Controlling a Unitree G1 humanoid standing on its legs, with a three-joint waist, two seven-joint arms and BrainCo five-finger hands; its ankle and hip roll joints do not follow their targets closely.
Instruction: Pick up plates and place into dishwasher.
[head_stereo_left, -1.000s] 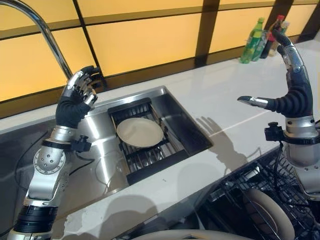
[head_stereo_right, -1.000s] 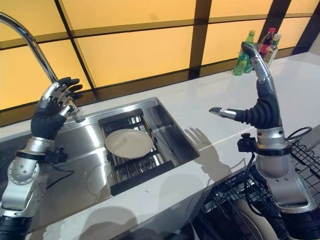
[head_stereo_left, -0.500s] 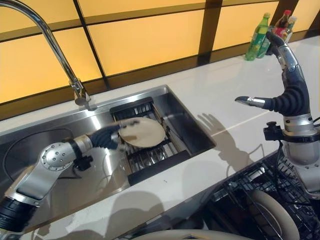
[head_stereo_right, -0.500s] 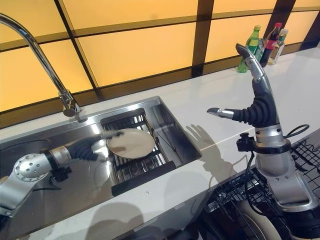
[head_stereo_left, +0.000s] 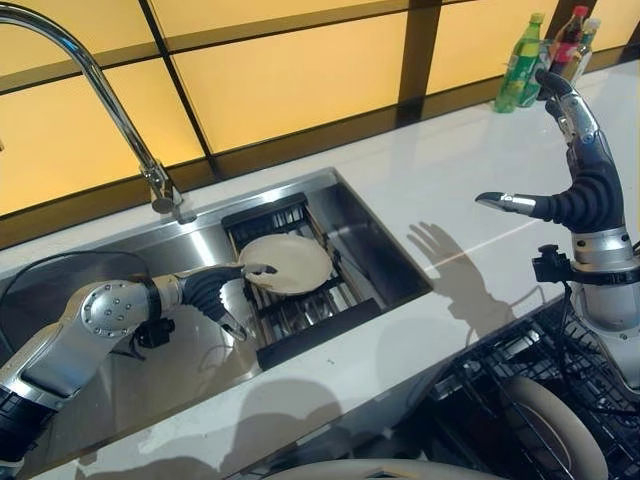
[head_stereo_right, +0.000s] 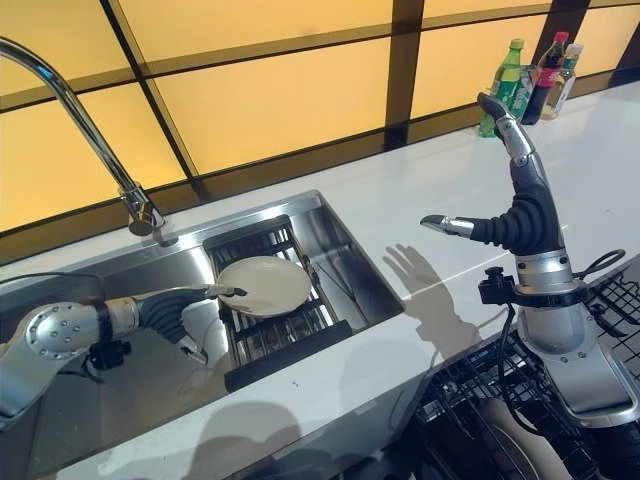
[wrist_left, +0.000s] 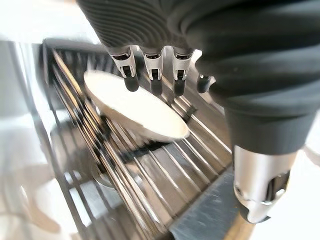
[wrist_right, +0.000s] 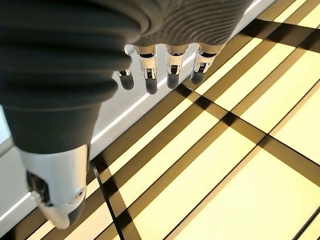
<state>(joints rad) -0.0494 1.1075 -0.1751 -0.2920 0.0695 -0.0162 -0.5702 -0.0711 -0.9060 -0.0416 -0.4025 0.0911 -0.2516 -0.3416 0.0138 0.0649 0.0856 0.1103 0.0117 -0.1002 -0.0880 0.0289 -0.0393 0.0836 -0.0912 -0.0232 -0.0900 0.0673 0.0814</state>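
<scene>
A round cream plate (head_stereo_left: 290, 262) lies on the dark wire rack (head_stereo_left: 310, 318) inside the steel sink (head_stereo_left: 370, 240). My left hand (head_stereo_left: 208, 291) is down in the sink at the plate's left side, open, with straight fingers (wrist_left: 152, 75) over the plate's (wrist_left: 135, 107) rim and the thumb (wrist_left: 260, 185) spread apart below. I cannot tell whether the fingertips touch the rim. My right hand (head_stereo_left: 588, 190) is raised above the white counter at the right, open and holding nothing, fingers pointing up.
A curved faucet (head_stereo_left: 110, 100) rises behind the sink at the left. Bottles (head_stereo_left: 522, 50) stand at the far right of the counter (head_stereo_left: 450, 190). The black dishwasher rack (head_stereo_left: 500, 370), with plates (head_stereo_left: 565, 435) standing in it, lies at lower right below the counter edge.
My left hand came down from beside the faucet into the sink and reached the plate's left rim, thumb now spread. The right hand has stayed raised, nearly still.
</scene>
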